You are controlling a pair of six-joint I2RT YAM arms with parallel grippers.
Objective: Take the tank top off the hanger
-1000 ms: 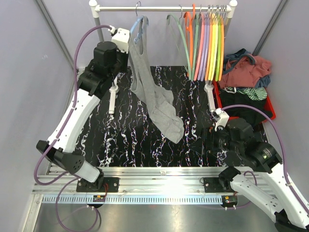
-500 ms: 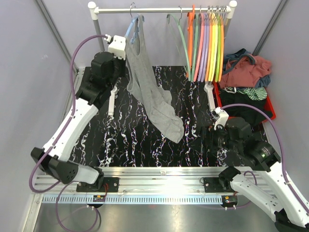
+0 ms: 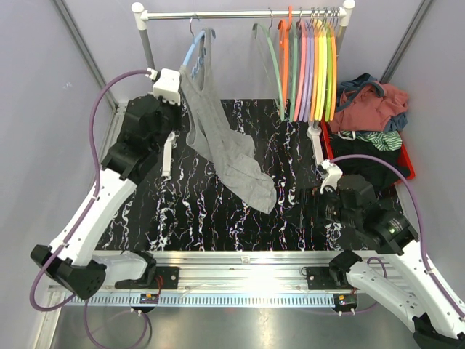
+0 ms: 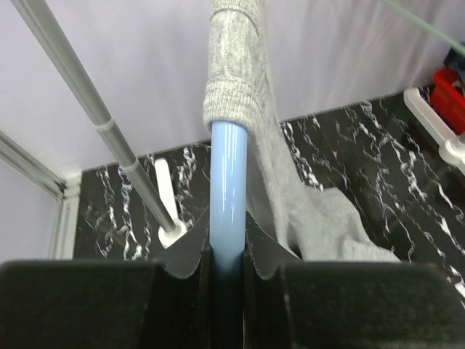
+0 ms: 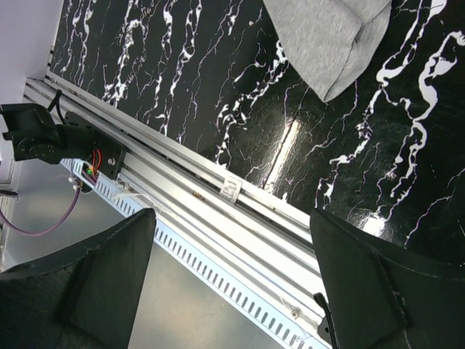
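A grey tank top (image 3: 229,149) hangs from a light blue hanger (image 3: 192,51) on the rail (image 3: 240,13) and trails down onto the black marble table (image 3: 182,211). In the left wrist view the hanger's arm (image 4: 228,174) runs up between the fingers, with the grey strap (image 4: 236,80) wrapped over it. My left gripper (image 4: 228,251) is shut on that arm, also in the top view (image 3: 178,73). My right gripper (image 5: 232,283) is open and empty, low at the right (image 3: 320,207). The top's hem (image 5: 330,43) lies on the table beyond it.
Several coloured hangers (image 3: 309,62) hang at the rail's right end. A red bin (image 3: 378,149) with a heap of clothes (image 3: 370,105) stands at the right. White rack feet (image 3: 168,149) rest on the table. The aluminium front rail (image 5: 240,211) runs below the right gripper.
My left arm has drawn the blue hanger and the tank top to the left along the rail. The hem has dragged a little on the table. The right arm has barely moved.
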